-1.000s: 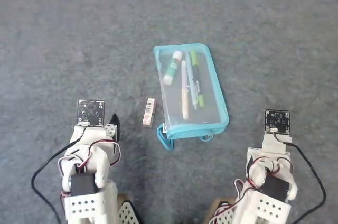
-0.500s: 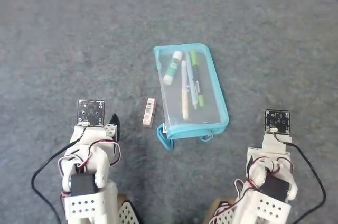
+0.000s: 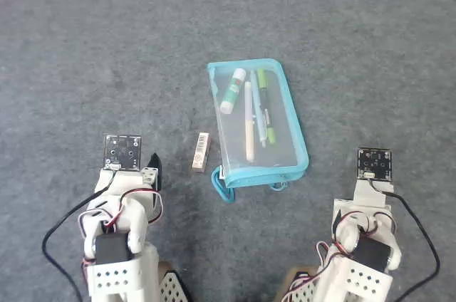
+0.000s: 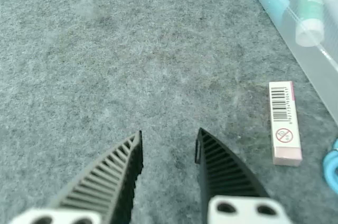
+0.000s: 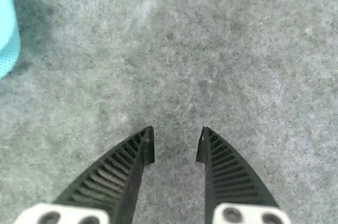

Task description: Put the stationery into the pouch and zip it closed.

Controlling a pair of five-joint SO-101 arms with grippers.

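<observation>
left claw (image 4: 169,132) slightly parted, empty | right claw (image 5: 177,129) slightly parted, empty | eraser (image 3: 201,151) on tabletop (image 3: 85,67) just beside pouch (image 3: 285,131) | pens (image 3: 250,120), glue stick (image 3: 232,92) inside pouch

Right gripper (image 5: 174,145), fingers parted, above grey felt mat (image 5: 222,49); teal pouch (image 5: 7,28) edge nearby.
</observation>
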